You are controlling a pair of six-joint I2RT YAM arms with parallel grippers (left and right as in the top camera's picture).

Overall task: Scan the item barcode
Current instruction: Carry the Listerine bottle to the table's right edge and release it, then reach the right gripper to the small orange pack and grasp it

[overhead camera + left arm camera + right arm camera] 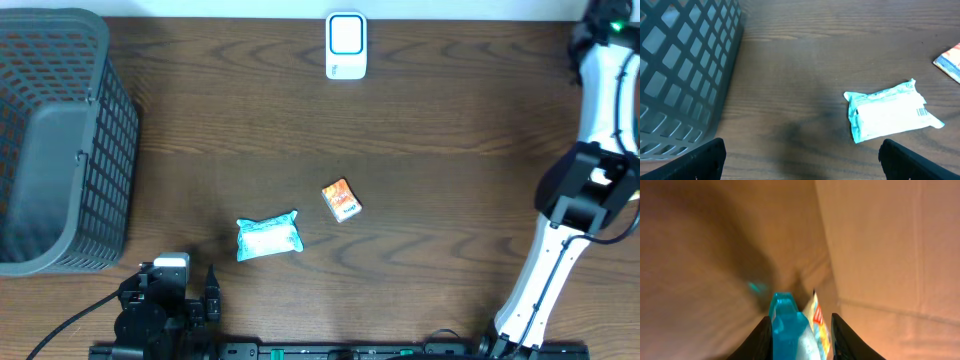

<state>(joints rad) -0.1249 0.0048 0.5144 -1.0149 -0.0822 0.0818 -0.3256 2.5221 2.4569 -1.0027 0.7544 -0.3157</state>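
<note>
Item (pixel 787 330) for scanning is out of the overhead view, where the scanner (pixel 346 45) sits face up at top centre of the desk (pixel 450 150); the left wrist view has the left end effector (pixel 802 145) spread wide, unused, near a teal packet (pixel 890 110) at right; the right wrist view shows the right end effector (pixel 800 322) clamped on it at bottom centre, likely for carrying to the scanner

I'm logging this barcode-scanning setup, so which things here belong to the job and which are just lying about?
Job: white scanner; teal packet, barcode showing; orange packet; blue packet in the right claw.
Lying about, likely: grey mesh basket.
</note>
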